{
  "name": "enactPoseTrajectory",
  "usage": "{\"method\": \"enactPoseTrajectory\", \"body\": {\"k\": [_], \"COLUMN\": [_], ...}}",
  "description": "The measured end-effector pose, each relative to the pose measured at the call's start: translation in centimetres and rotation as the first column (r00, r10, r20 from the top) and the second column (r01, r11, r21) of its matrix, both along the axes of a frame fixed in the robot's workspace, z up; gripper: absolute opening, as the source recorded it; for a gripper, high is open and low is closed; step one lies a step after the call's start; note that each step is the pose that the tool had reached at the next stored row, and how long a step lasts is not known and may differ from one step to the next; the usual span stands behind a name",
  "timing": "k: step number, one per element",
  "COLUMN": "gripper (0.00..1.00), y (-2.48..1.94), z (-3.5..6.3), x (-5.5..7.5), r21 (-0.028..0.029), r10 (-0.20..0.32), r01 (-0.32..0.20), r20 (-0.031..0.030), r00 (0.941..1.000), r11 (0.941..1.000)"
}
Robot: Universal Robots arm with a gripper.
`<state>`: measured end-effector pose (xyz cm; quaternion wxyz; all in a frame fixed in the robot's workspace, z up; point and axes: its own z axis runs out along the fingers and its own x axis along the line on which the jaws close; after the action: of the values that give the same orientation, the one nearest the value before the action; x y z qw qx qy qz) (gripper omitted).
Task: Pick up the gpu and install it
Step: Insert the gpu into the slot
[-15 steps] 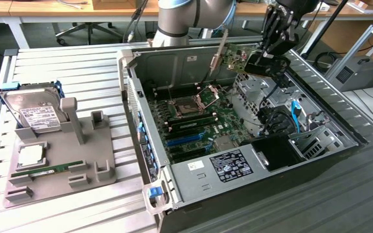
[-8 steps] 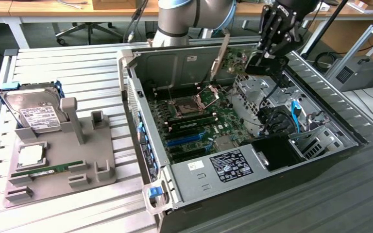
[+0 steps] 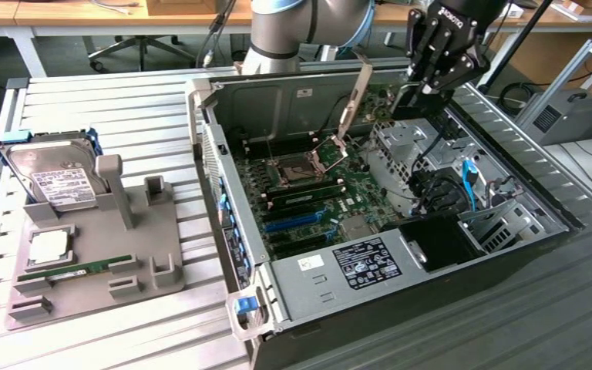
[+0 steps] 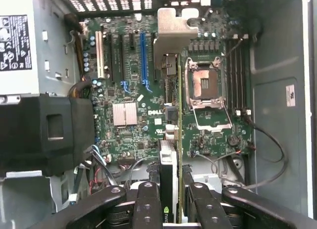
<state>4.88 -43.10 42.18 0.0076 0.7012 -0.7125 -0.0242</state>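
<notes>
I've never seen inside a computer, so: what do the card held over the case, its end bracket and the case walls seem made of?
The gpu: a dark circuit board, probably fibreglass laminate, matte, seen edge-on. Its end bracket: pale silver sheet metal, bent, dully shiny. The case: grey sheet metal, likely steel, with folded edges.

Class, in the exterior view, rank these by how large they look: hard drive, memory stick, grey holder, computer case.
Largest to smallest:
1. computer case
2. grey holder
3. hard drive
4. memory stick
The differences are plain; none look alike.
</notes>
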Motion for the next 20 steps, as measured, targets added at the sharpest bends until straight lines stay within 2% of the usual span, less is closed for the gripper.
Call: {"method": "enactPoseTrajectory", "body": {"k": [3, 6, 7, 11, 12, 20], "gripper": [0.27, 0.27, 0.27, 0.27, 0.27, 0.27], "y": [0.00, 0.00, 0.00, 0.00, 0.00, 0.00], "z": [-0.01, -0.01, -0.02, -0.05, -0.06, -0.06], "x": [0.00, 0.00, -0.02, -0.33, -0.39, -0.62], "r21": [0.0000, 0.0000, 0.0003, 0.0016, 0.0015, 0.0016], "r10": [0.032, 0.033, 0.033, 0.033, 0.033, 0.026], "r01": [-0.032, -0.033, -0.033, -0.033, -0.033, -0.026], "r20": [0.0000, 0.0000, 0.0024, 0.0200, 0.0220, 0.0222], "r00": [0.9995, 0.9995, 0.9995, 0.9993, 0.9992, 0.9994], "r11": [0.9995, 0.9995, 0.9995, 0.9995, 0.9995, 0.9997]}}
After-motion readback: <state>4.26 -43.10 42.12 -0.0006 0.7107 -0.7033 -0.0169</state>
